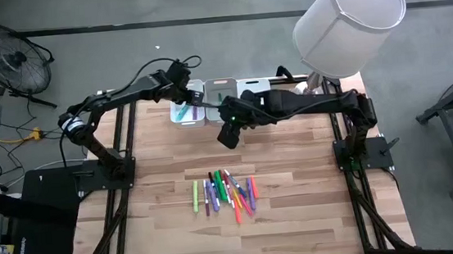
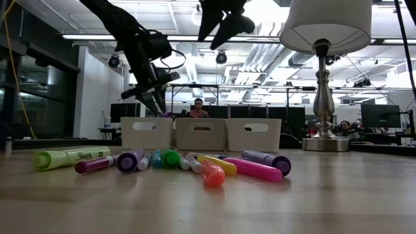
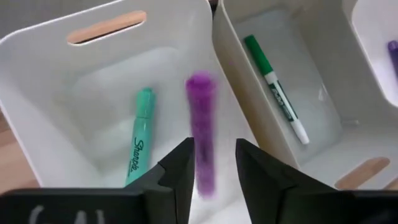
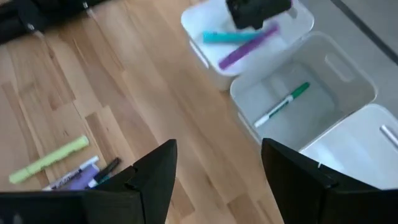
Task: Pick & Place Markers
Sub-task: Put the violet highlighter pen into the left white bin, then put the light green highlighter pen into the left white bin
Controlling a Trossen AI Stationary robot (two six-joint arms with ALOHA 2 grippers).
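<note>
Wooden table (image 1: 295, 154) holds markers (image 1: 224, 195), white bins (image 1: 220, 95).

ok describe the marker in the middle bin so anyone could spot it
Three white bins stand in a row at the table's far edge, beside the lamp. The middle bin holds one slim green marker with a white barrel. The left bin's teal and purple ones are fatter.

Pale, matt wood planks form the tabletop (image 1: 295, 154); 3 smooth white plastic bins (image 2: 207, 134) sit beside glossy plastic markers (image 2: 195, 161) and a polished metal lamp base (image 2: 323, 97).
</note>
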